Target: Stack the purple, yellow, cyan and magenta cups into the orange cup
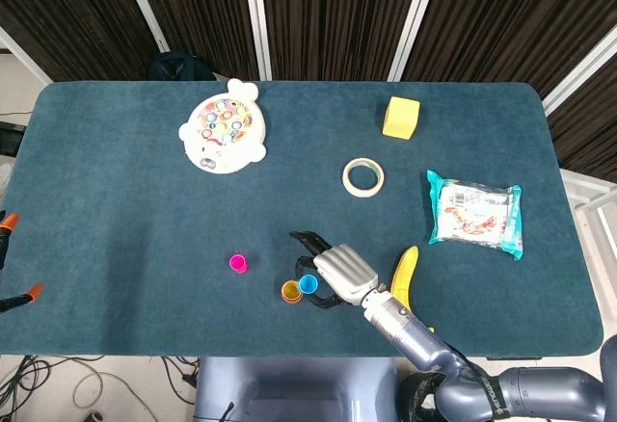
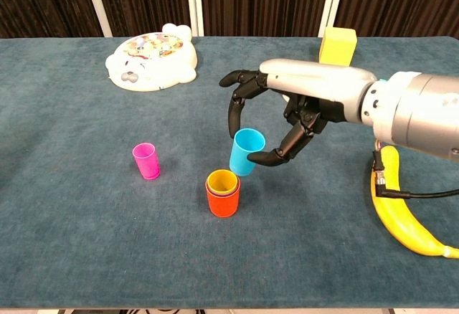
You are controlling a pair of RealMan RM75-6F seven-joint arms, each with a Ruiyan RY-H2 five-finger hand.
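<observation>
My right hand holds the cyan cup upright between thumb and fingers, in the air just right of and slightly above the orange cup. A yellow cup with a purple rim around it is nested inside the orange cup. The magenta cup stands alone to the left on the blue cloth. My left hand shows only at the left edge of the head view.
A banana lies right of the hand. Farther back are a white fish toy, a tape roll, a yellow block and a snack packet.
</observation>
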